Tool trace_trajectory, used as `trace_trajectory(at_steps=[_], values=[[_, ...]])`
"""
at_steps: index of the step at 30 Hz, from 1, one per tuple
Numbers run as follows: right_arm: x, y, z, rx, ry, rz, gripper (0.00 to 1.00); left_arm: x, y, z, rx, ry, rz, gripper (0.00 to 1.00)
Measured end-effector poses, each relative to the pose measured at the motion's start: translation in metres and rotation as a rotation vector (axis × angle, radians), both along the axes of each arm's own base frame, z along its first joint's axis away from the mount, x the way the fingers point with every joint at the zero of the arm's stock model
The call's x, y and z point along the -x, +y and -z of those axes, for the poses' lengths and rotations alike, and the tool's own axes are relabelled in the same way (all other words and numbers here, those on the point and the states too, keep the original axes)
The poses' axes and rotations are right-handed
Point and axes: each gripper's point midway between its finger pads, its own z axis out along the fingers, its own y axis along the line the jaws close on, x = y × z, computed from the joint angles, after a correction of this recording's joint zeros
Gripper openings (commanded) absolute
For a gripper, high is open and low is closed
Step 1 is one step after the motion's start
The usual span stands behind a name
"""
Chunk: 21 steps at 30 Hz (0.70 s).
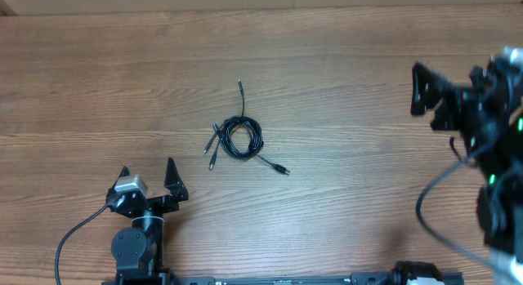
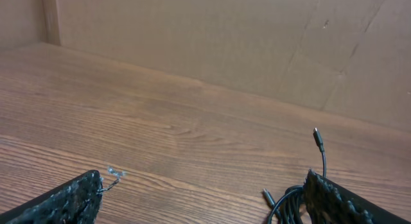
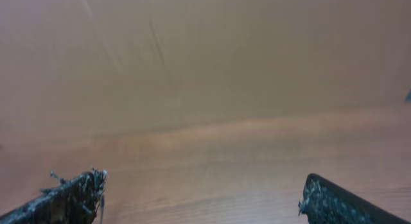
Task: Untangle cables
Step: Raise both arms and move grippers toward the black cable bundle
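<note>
Wood-grain tabletop point(image 1: 327, 40) with thin black coiled cables point(image 1: 239, 138) at centre (plug ends splayed outward); left gripper point(image 1: 148, 172) and right gripper point(image 3: 202, 180) both spread wide, grasping nothing.

Overhead looks straight down on the whole table point(image 1: 327, 73). Both wrist views sit above the table, the left low and the right higher, facing forward across it; the left shares the cables point(image 2: 290, 197) (barely) with overhead.
</note>
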Motion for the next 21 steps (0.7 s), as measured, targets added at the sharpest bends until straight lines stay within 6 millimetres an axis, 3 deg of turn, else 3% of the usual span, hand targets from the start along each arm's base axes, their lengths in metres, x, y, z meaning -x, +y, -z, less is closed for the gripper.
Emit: trace_trajectory(at_steps=[6, 10, 11, 12, 13, 14, 15, 18, 20, 21], values=[[-0.039, 0.000, 0.019, -0.024, 0.181, -0.015, 1.00, 0.000, 0.000, 0.000, 0.000, 0.000, 0.000, 1.00], [-0.058, 0.008, 0.057, -0.061, 0.310, -0.064, 1.00, 0.000, 0.000, 0.000, 0.000, 0.000, 0.000, 0.99], [-0.059, 0.014, 0.066, -0.082, 0.344, -0.097, 0.94, 0.000, 0.000, 0.000, 0.000, 0.000, 0.000, 1.00], [-0.059, 0.019, 0.072, -0.099, 0.366, -0.123, 0.47, 0.000, 0.000, 0.000, 0.000, -0.002, 0.000, 1.00], [-0.059, 0.026, 0.078, -0.123, 0.394, -0.160, 0.27, 0.000, 0.000, 0.000, 0.000, -0.002, 0.000, 1.00], [-0.057, 0.029, 0.083, -0.136, 0.419, -0.174, 0.12, 0.000, 0.000, 0.000, 0.000, -0.001, 0.000, 1.00], [-0.051, 0.033, 0.089, -0.155, 0.456, -0.191, 0.04, 0.000, 0.000, 0.000, 0.000, 0.000, 0.000, 1.00], [-0.041, 0.037, 0.098, -0.178, 0.515, -0.207, 0.04, 0.000, 0.003, -0.002, -0.007, -0.008, -0.018, 1.00], [-0.037, 0.038, 0.101, -0.185, 0.537, -0.212, 0.04, 0.000, 0.009, -0.015, -0.016, -0.059, -0.052, 1.00], [-0.035, 0.039, 0.102, -0.188, 0.545, -0.212, 0.12, 0.001, 0.010, -0.021, -0.020, -0.082, -0.061, 1.00]])
